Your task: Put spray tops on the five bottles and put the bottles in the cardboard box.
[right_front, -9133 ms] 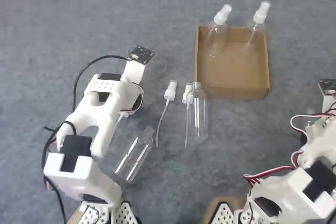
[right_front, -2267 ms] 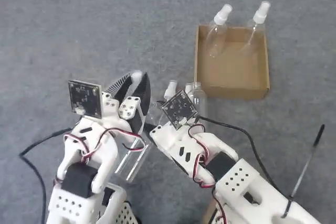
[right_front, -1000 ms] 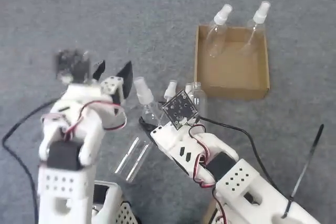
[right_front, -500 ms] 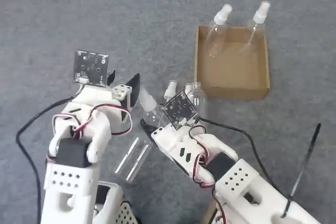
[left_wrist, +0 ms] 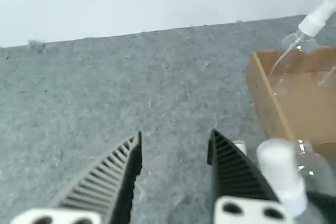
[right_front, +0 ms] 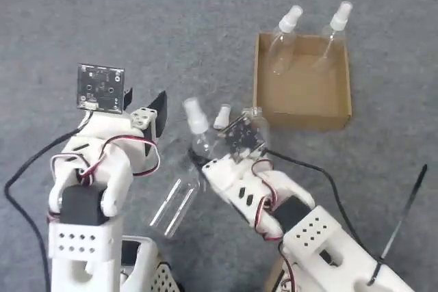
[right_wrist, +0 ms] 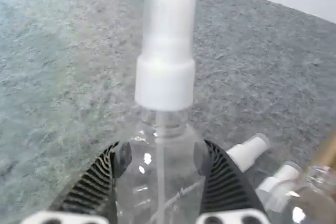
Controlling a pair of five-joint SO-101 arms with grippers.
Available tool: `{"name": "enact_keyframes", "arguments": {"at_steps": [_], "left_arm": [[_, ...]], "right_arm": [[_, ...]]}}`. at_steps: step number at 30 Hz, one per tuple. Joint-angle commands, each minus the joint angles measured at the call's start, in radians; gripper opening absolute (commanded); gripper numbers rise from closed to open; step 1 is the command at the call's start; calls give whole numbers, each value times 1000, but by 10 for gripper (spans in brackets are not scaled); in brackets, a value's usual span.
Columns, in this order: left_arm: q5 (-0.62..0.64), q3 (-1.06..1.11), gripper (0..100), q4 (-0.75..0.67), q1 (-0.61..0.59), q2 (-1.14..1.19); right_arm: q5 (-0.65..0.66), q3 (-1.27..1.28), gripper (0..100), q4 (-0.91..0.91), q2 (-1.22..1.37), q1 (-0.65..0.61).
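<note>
**Right gripper holds a capped bottle upright, left of the box**

High view: the cardboard box (right_front: 257, 80) sits on the grey table; a capped bottle (right_front: 282, 40) and a second capped bottle (right_front: 332, 35) lean on its far wall, tops past the rim; left of the box, near its front corner, the right gripper (right_front: 202, 158) is clamped round a held bottle (right_front: 200, 143), upright, with a spray top (right_front: 194, 114) on its neck; farther left of the box the left gripper (right_front: 149, 115) hangs with fingers spread, holding nothing; a loose spray top (right_front: 222, 115) and an open bottle (right_front: 257, 118) lie between the held bottle and the box; a lying bottle (right_front: 175, 203) without a top rests well away from the box, towards the arms.

Left wrist view: the left gripper (left_wrist: 176, 153) gapes over bare table; the box (left_wrist: 265, 103) lies beyond it, a capped bottle (left_wrist: 310, 27) at its far wall; the spray top (left_wrist: 281, 174) stands just beside one finger.

Right wrist view: the fingers (right_wrist: 100, 182) press the held bottle (right_wrist: 157, 187) from both sides; the spray top (right_wrist: 165, 72) sits on its neck; a loose spray top (right_wrist: 247, 150) and the open bottle (right_wrist: 310, 192) lie just beyond.
</note>
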Motion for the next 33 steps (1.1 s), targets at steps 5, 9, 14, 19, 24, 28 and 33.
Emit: {"name": "enact_keyframes", "arguments": {"at_steps": [5, 9, 14, 19, 24, 28, 33], "left_arm": [[6, 140, 192, 3, -5, -275], [6, 254, 193, 9, 38, -358], [-18, 323, 194, 11, 161, -365], [-17, 357, 302, 9, 232, -367], [-15, 374, 321, -14, 275, -367], [-15, 384, 321, -61, 270, -365], [-17, 447, 321, -144, 270, -365]], "right_arm": [[-12, -250, 6, 87, -30, 156], [-11, -345, 6, 142, -16, 160], [-11, -532, 6, 209, 130, 162], [-17, -738, 6, 291, 328, 157], [-18, -856, 6, 361, 440, 154], [-14, -870, 6, 437, 421, 128], [-12, -870, 6, 573, 321, 108]]}}
